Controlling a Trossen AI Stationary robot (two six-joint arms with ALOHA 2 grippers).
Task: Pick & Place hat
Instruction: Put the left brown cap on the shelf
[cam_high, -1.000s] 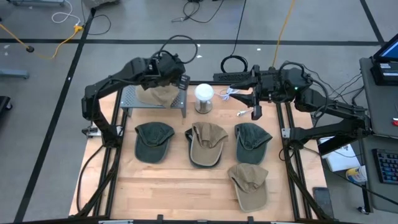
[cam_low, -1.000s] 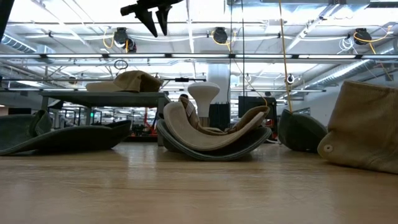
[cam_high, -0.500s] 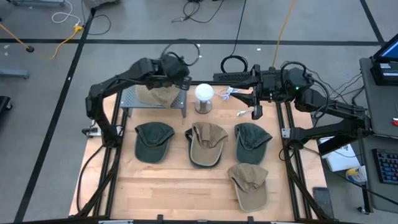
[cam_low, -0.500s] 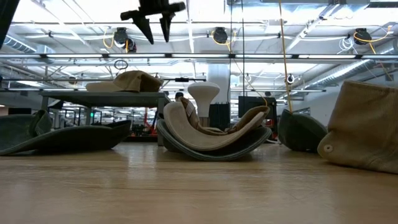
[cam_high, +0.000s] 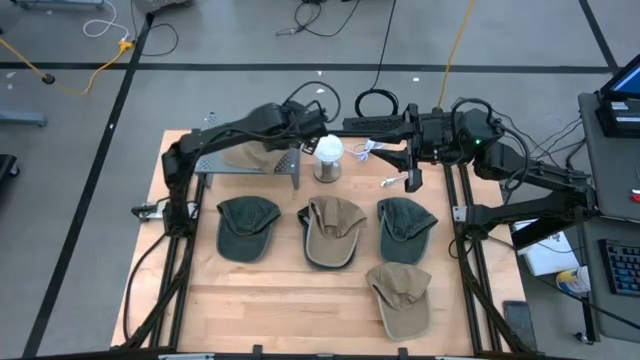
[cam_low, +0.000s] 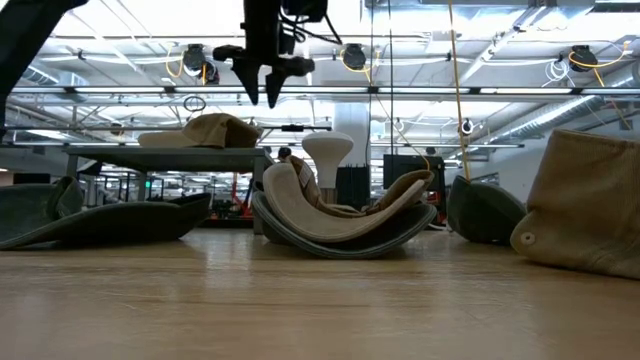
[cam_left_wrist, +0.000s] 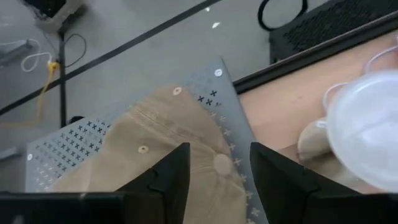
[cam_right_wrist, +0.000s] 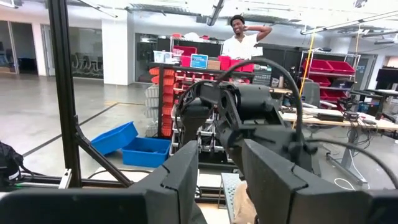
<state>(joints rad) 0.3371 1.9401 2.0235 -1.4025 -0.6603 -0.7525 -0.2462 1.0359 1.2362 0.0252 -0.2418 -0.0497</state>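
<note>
— Comparing with before, what changed?
— The left gripper (cam_low: 266, 92) has moved rightward, above the shelf's edge; fingers parted, holding nothing.
— And the tan cloth hat (cam_high: 252, 155)?
— It lies on the perforated grey metal shelf (cam_high: 215, 164). The right gripper (cam_high: 411, 180) waits, half open, empty.

Robotics lab, red parts bins (cam_right_wrist: 177, 59), blue crates (cam_right_wrist: 134, 146), ceiling lights (cam_low: 355, 55)
</note>
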